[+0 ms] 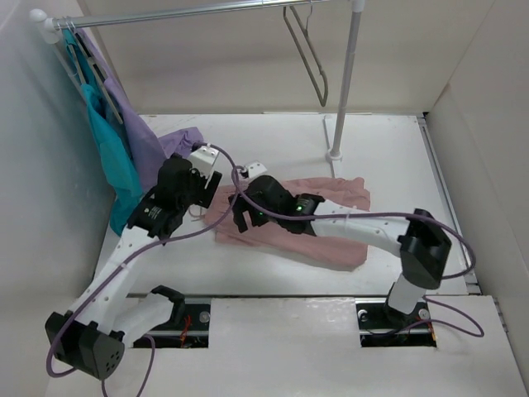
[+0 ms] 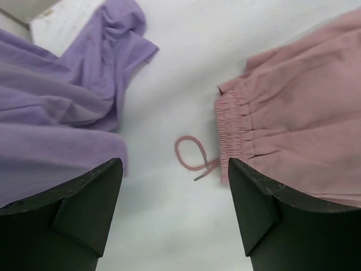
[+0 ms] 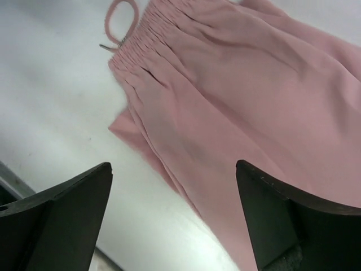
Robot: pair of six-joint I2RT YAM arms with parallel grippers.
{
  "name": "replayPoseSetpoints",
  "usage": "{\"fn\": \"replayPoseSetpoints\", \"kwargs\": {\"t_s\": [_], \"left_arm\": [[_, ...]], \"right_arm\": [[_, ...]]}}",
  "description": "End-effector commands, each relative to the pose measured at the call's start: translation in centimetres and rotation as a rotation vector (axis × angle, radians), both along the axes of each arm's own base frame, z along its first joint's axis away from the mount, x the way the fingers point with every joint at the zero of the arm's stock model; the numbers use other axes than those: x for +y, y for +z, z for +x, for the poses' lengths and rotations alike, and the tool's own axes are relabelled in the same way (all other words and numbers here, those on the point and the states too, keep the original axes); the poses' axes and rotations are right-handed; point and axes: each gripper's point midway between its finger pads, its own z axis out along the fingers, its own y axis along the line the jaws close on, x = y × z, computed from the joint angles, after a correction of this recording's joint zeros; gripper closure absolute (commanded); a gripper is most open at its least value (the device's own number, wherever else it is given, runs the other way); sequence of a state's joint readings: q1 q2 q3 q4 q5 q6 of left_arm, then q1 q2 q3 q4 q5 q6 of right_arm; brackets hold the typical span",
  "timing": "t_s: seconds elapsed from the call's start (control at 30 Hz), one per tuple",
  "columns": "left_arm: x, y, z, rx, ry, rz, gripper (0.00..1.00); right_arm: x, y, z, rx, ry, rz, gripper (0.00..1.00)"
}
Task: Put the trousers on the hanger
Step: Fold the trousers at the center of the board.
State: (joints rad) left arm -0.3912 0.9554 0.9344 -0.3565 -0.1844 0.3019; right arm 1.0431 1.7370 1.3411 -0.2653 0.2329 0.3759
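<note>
White bench carries the trousers, flat at its middle; the hanger hangs on the far rail. We see both jaws wide, holding nothing, at the trousers' left end.

The trousers lie flat on the middle of the table, waistband to the left, legs running right. Behind them stands a post carrying a rail across the back. The hanger hangs from the rail just left of the post. At the rail's left end hangs a garment, its hem trailing onto the table; a second garment hangs to its left. A drawstring lies between the hem and the waistband, under the left gripper. The right gripper hovers over the trousers' near-left corner.
</note>
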Motion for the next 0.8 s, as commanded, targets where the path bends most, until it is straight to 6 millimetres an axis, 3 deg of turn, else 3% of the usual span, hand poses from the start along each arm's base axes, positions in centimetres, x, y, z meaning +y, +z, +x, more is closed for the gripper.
{"fn": "replayPoseSetpoints", "kwargs": {"t_s": [0.0, 0.1, 0.13, 0.17, 0.2, 0.27, 0.3, 0.33, 0.37, 0.4, 0.43, 0.5, 0.53, 0.57, 0.63, 0.73, 0.77], "left_arm": [[-2.1, -2.7, 0.4, 0.108, -0.085, 0.001, 0.27], [-3.8, -6.4, 0.9, 0.215, -0.123, 0.031, 0.29], [-4.7, -6.7, 1.3, 0.211, -0.142, 0.031, 0.3], [-5.0, -7.4, 1.3, 0.232, -0.15, 0.041, 0.3], [-5.5, -7.9, 1.5, 0.237, -0.159, 0.044, 0.3], [-6.5, -9.1, 2.5, 0.248, -0.188, 0.072, 0.3], [-6.8, -9.9, 2.7, 0.262, -0.197, 0.1, 0.3], [-6.6, -11.9, 3.1, 0.305, -0.192, 0.14, 0.3], [-5.9, -12.9, 3.3, 0.323, -0.18, 0.195, 0.3], [-5.5, -14.1, 3.4, 0.342, -0.169, 0.232, 0.32], [-5.0, -15.2, 3.4, 0.362, -0.164, 0.266, 0.33], [-4.0, -18.2, 2.8, 0.423, -0.15, 0.326, 0.34], [-3.8, -19.1, 2.5, 0.442, -0.157, 0.342, 0.34], [-3.6, -20.1, 2.2, 0.458, -0.165, 0.358, 0.34], [-2.8, -21.8, 1.0, 0.487, -0.16, 0.379, 0.36], [-2.4, -22.8, -0.2, 0.522, -0.161, 0.377, 0.36], [-2.6, -23.0, -0.6, 0.539, -0.165, 0.359, 0.36]], "right_arm": [[-3.7, 2.4, -0.1, 0.013, -0.129, 0.058, 0.05], [-9.4, -0.8, 0.2, 0.139, -0.291, 0.031, 0.07], [-12.5, -2.3, 0.4, 0.188, -0.375, 0.032, 0.17], [-14.1, -3.9, 0.5, 0.215, -0.408, 0.003, 0.17], [-15.6, -3.3, 0.9, 0.215, -0.466, 0.051, 0.42], [-20.1, -4.1, 2.8, 0.247, -0.601, 0.093, 0.68], [-22.1, -5.0, 2.7, 0.268, -0.656, 0.098, 0.84], [-23.5, -5.4, 3.5, 0.28, -0.707, 0.117, 0.88], [-24.5, -5.8, 3.8, 0.31, -0.727, 0.14, 0.9], [-26.9, -6.4, 5.2, 0.325, -0.802, 0.165, 0.93], [-27.9, -8.0, 5.6, 0.371, -0.832, 0.154, 1.0], [-29.1, -9.5, 6.3, 0.445, -0.866, 0.167, 1.0], [-30.4, -9.5, 7.8, 0.451, -0.904, 0.195, 1.0], [-30.9, -11.3, 8.1, 0.503, -0.918, 0.17, 1.0], [-31.8, -10.4, 10.6, 0.481, -0.934, 0.196, 1.0], [-33.3, -10.5, 12.0, 0.505, -0.978, 0.17, 1.0], [-33.2, -9.2, 13.4, 0.478, -0.967, 0.181, 1.0]]}}
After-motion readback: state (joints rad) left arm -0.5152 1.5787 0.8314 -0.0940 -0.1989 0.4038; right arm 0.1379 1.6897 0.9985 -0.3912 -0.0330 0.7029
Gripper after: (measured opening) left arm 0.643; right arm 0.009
